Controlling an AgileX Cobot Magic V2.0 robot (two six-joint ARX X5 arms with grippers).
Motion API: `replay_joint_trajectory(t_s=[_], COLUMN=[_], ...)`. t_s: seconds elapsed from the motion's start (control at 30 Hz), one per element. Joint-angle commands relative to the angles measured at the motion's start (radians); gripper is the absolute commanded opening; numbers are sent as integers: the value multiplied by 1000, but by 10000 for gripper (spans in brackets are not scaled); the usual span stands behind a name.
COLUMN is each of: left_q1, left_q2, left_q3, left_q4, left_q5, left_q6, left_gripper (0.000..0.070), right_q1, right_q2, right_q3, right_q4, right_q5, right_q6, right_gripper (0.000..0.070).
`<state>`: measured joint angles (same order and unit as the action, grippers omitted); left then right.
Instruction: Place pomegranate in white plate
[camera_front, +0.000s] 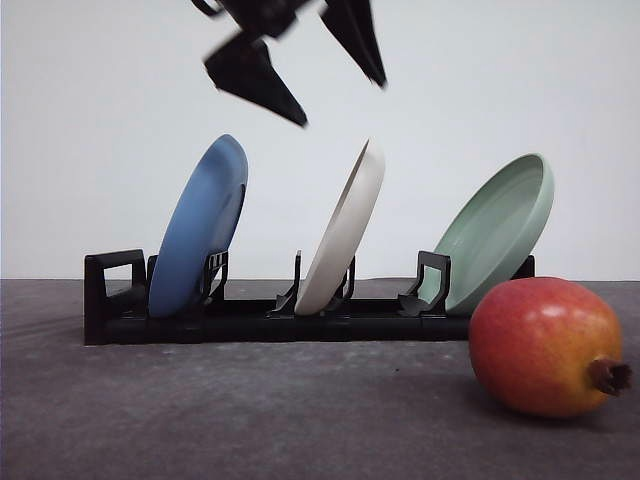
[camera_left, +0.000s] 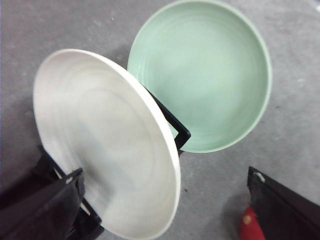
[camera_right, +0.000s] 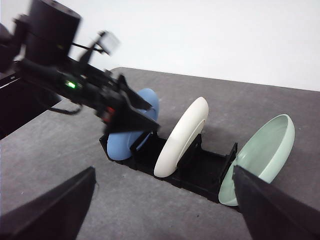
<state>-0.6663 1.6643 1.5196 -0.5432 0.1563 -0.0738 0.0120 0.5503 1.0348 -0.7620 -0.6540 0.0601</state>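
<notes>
1. Sitting on the gray counter, the pomegranate lies at about 4 o'clock in the front view, crown tip pointing right. Nothing holds it.
2. Just behind it stands the mint-green plate, leaning in the black rack.
3. The white plate stands on edge in the rack's middle slot, with the blue plate to its left. My guess is the white plate must come out and lie flat before the fruit can go in.
4. The left fingers hang open above the white plate at 12 o'clock, holding nothing, likely ready to take its rim.
5. The right fingers are spread wide and empty.
6. In the left wrist view, a bit of red peeks out, mostly cut off.
</notes>
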Motion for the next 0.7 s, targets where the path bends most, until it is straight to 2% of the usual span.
replay_joint_trajectory(t_s=[0.0,0.37,0.53,0.67], left_q1=[-18,-43,-43,-44], left_q2=[45,162,174,187], left_q3=[23,23,23,23], left_q4=[13,112,121,117], left_q5=[-18,-25,-25,-25], left_q6=[6,6,6,5], left_gripper=[637,626,505,505], right_q1=[1,1,1,1], right_q2=[4,4,4,4], right_q3=[18,18,18,18], right_q4=[4,-3,-11,-10], right_q5=[0,0,0,0], right_q6=[11,11,11,11], right_gripper=[557,557,557,557])
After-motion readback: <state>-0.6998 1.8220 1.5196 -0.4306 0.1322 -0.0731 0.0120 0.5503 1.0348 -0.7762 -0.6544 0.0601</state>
